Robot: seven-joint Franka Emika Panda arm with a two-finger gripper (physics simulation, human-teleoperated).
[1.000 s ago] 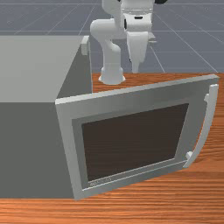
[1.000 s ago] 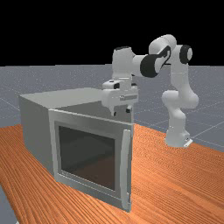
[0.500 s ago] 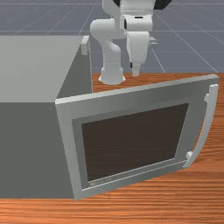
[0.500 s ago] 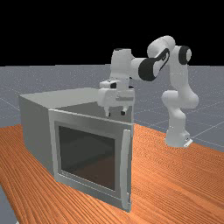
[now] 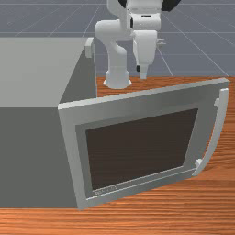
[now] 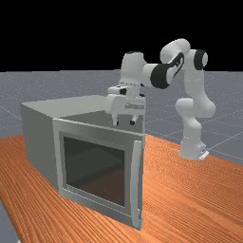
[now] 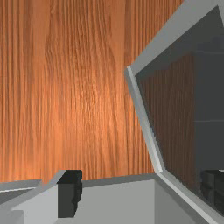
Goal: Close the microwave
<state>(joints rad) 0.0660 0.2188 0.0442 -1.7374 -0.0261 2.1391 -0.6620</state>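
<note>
Mate: Where is the microwave [image 5: 32, 156] sitting?

Me: It is sitting on the orange-brown wood table [image 5: 183, 211], at the front view's left. Its door [image 5: 137, 105] is standing wide open, reaching toward the front view's right.

Mate: Is your hand [image 6: 124, 122] holding anything?

Me: No, it is hanging close to the door's top edge. Its 2 fingers [image 7: 70, 192] are standing wide apart, gripping nothing. I am not managing to tell if they are touching the door.

Mate: How are you guessing the door is going to act?

Me: I am guessing at a stiff, fairly light flap, turning on 1 side. The boxy grey body is looking much heavier.

Mate: So where are you wanting to touch it?

Me: I am choosing the outer face, near the handle [image 5: 215, 137], because pushing far from the turning side is taking less force. I am liking a flat push more than a pinch, as that smooth, bendy-shaped bar is looking slippery. I am wanting to miss the shiny dark glass [image 5: 140, 149], since it is maybe breaking easily.
</note>
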